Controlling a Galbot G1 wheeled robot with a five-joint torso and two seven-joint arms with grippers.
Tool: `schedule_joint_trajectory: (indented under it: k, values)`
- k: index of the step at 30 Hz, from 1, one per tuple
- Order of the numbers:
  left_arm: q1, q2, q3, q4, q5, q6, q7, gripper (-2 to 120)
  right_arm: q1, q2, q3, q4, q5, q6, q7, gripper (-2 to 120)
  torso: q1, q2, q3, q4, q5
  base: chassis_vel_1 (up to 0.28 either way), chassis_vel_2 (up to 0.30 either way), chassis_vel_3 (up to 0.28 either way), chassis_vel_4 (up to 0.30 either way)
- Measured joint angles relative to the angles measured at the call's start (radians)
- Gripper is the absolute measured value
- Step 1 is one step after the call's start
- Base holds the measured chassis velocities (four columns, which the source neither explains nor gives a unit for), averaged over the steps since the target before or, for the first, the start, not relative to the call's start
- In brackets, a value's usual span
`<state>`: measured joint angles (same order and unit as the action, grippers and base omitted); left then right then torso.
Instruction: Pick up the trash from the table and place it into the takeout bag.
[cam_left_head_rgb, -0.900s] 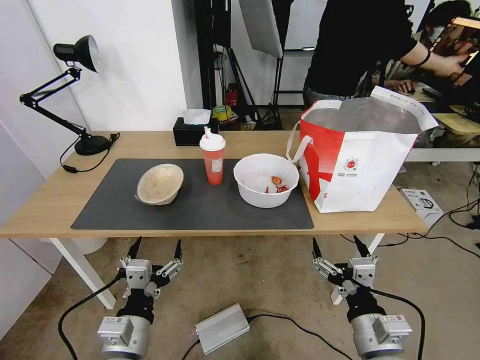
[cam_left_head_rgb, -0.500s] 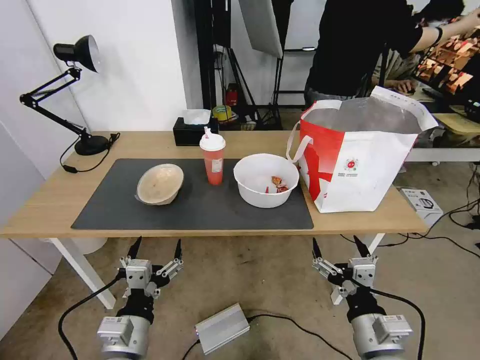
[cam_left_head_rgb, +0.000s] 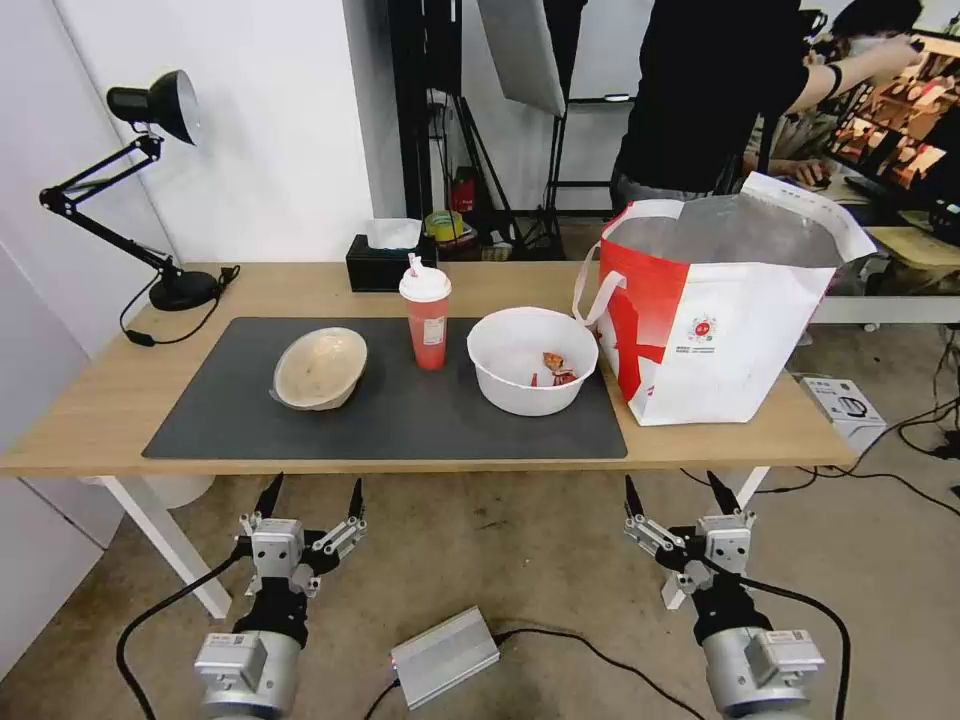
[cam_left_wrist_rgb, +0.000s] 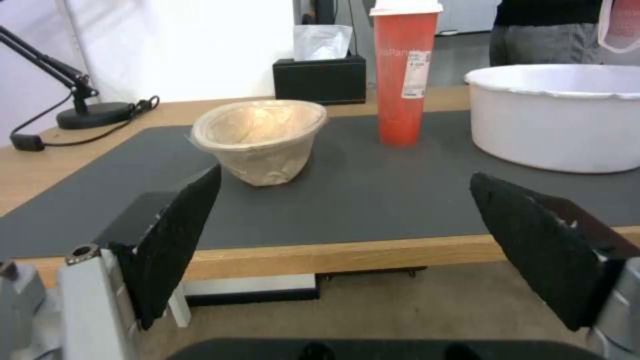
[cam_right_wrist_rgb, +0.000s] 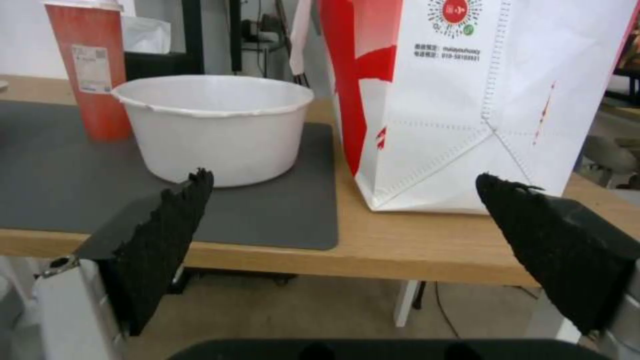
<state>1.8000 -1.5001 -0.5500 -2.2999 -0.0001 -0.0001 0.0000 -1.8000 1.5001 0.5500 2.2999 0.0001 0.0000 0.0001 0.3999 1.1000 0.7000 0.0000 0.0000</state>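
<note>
Table — both grippers apparently open

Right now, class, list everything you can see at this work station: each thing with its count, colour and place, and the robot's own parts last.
Table: one, light wood, white legs, ahead of the robot.
Mat: one, dark grey, on the table.
Beige bowl: one, on the mat's left part.
Drink cup: one, red with white lid and straw, mid-mat.
White bowl: one, red wrappers inside, on the mat's right part.
Takeout bag: one, white and red, foil-lined, open, at the table's right end.
Tissue box: one, black, at the table's far edge.
Desk lamp: one, black, far left corner.
Left gripper: open, in front of the table's front edge.
Right gripper: open, in front of the table's front edge.
</note>
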Motion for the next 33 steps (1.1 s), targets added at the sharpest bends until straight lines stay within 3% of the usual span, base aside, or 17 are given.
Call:
schedule_joint_trajectory:
  k: [20, 21, 23, 24, 25, 27, 28, 31, 33]
  values:
    - [-0.016, 0.002, -0.006, 0.007, -0.016, 0.019, -0.019, 100, 0.006, -0.006, -0.003, 0.000, 0.003, -0.009, 0.007, 100, 0.000, 0.000, 0.000, 0.0001, 0.0000, 0.000, 0.000, 0.000, 0.000]
    - [-0.043, 0.006, -0.016, 0.021, -0.042, 0.047, -0.057, 100, 0.012, -0.012, -0.007, 0.000, 0.007, -0.018, 0.015, 100, 0.000, 0.000, 0.000, -0.0001, 0.0002, 0.000, 0.000, 0.000, 0.000]
    - [-0.118, 0.018, -0.043, 0.054, -0.100, 0.115, -0.145, 100, 0.065, -0.061, -0.037, 0.000, 0.036, -0.089, 0.077, 100, 0.000, 0.000, 0.000, -0.0003, -0.0003, 0.000, 0.000, 0.000, 0.000]
    - [-0.118, 0.018, -0.043, 0.054, -0.100, 0.115, -0.145, 100, 0.065, -0.061, -0.037, 0.000, 0.036, -0.089, 0.077, 100, 0.000, 0.000, 0.000, -0.0003, -0.0003, 0.000, 0.000, 0.000, 0.000]
    - [-0.132, 0.019, -0.047, 0.060, -0.111, 0.128, -0.161, 100, 0.111, -0.105, -0.063, -0.001, 0.064, -0.153, 0.133, 100, 0.000, 0.000, 0.000, 0.0000, 0.0000, 0.000, 0.000, 0.000, 0.000]
    - [-0.115, 0.027, -0.049, 0.072, -0.094, 0.102, -0.164, 100, 0.200, -0.188, -0.114, -0.002, 0.116, -0.277, 0.242, 100, 0.000, 0.000, 0.000, 0.0000, 0.0001, 0.000, 0.000, 0.000, 0.000]
    - [-0.115, 0.027, -0.049, 0.072, -0.094, 0.102, -0.164, 100, 0.200, -0.188, -0.114, -0.002, 0.116, -0.277, 0.242, 100, 0.000, 0.000, 0.000, 0.0000, 0.0001, 0.000, 0.000, 0.000, 0.000]
    - [-0.084, 0.038, -0.049, 0.081, -0.061, 0.061, -0.157, 100, 0.314, -0.292, -0.176, -0.002, 0.191, -0.424, 0.374, 100, 0.000, 0.000, 0.000, 0.0000, 0.0002, 0.000, 0.000, 0.000, 0.000]
    - [-0.081, 0.039, -0.049, 0.084, -0.055, 0.053, -0.150, 100, 0.331, -0.302, -0.180, 0.004, 0.210, -0.431, 0.385, 100, 0.000, 0.000, 0.000, 0.0002, 0.0002, 0.000, 0.000, 0.000, 0.000]
